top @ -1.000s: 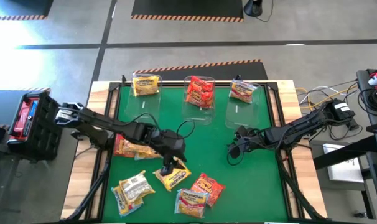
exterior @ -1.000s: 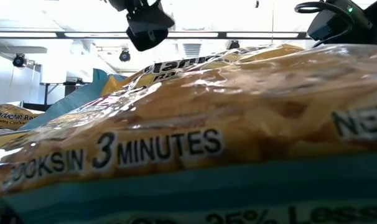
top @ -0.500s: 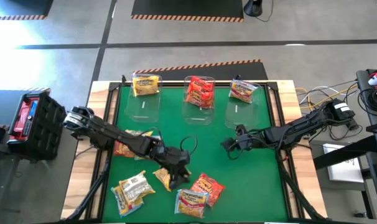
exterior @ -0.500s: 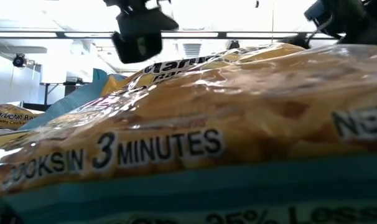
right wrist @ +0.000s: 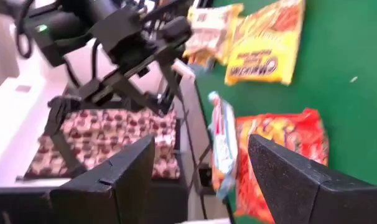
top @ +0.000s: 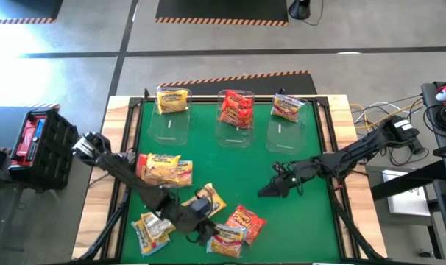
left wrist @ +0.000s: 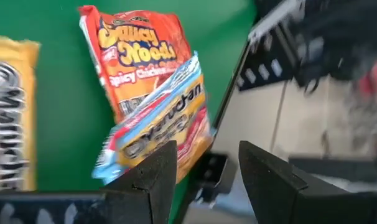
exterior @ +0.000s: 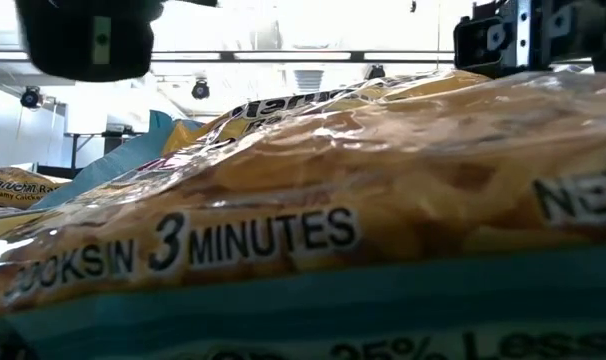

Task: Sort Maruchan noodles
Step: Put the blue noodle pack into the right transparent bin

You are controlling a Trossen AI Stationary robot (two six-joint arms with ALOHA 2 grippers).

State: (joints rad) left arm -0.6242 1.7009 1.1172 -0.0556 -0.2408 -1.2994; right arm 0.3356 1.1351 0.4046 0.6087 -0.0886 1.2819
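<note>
At the near edge of the green worktop point(top: 238, 165) the left gripper point(top: 202, 230) hangs low, jaws partly apart and empty, just beside the pale blue-trimmed packet point(top: 227, 239) that overlaps the red packet point(top: 245, 219); the left wrist view shows both ahead and to the left of the jaws' gap, the blue-trimmed one slanting across. The right gripper point(top: 268, 191), jaws wide and empty, is moving farther off. The worktop edge lies close behind the pile, while open green lies toward the clear bins point(top: 235, 125)
</note>
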